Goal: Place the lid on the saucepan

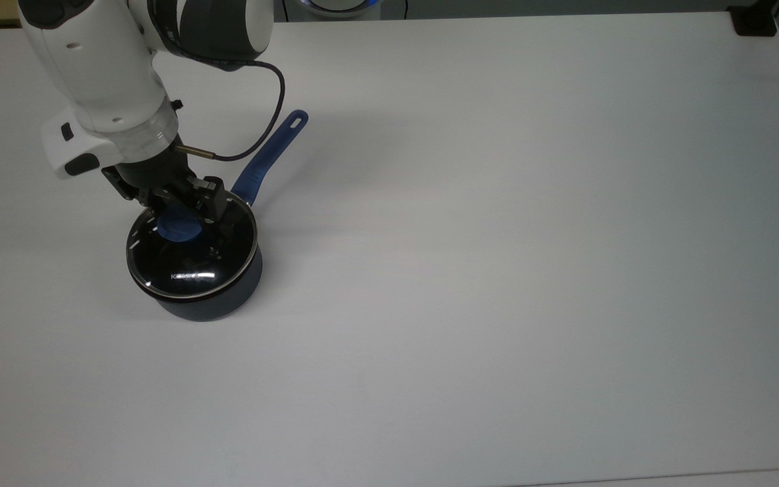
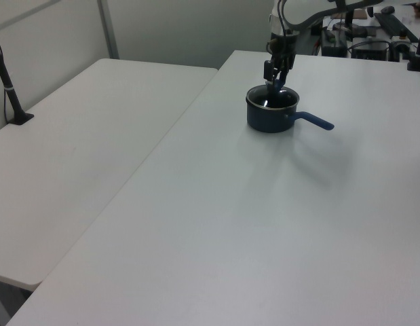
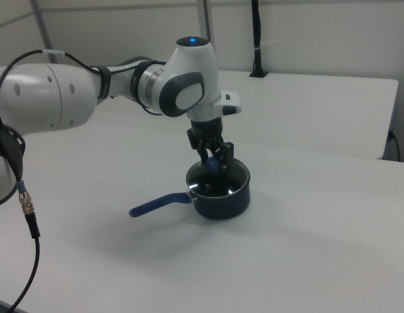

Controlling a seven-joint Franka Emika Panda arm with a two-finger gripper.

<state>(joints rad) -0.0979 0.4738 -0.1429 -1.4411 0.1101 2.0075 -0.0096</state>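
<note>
The lid [image 1: 192, 253] sits on the pan [image 1: 208, 303], its steel rim level with the pan's edge at the top view's left. The gripper [image 1: 182, 211] pinches the blue knob [image 1: 178, 228] between its 2 fingers. Seating looks done — next, I judge, comes spreading the fingers and lifting straight up. The handle [image 1: 268, 157] points away; the white table [image 1: 498, 237] lies open all round.

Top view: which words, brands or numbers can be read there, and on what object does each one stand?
Lid: small white lettering near its lower edge; it begins with "K", and the remaining letters are washed out by a glare streak and cannot be read.
Saucepan, arm, table: no text to be seen.
</note>
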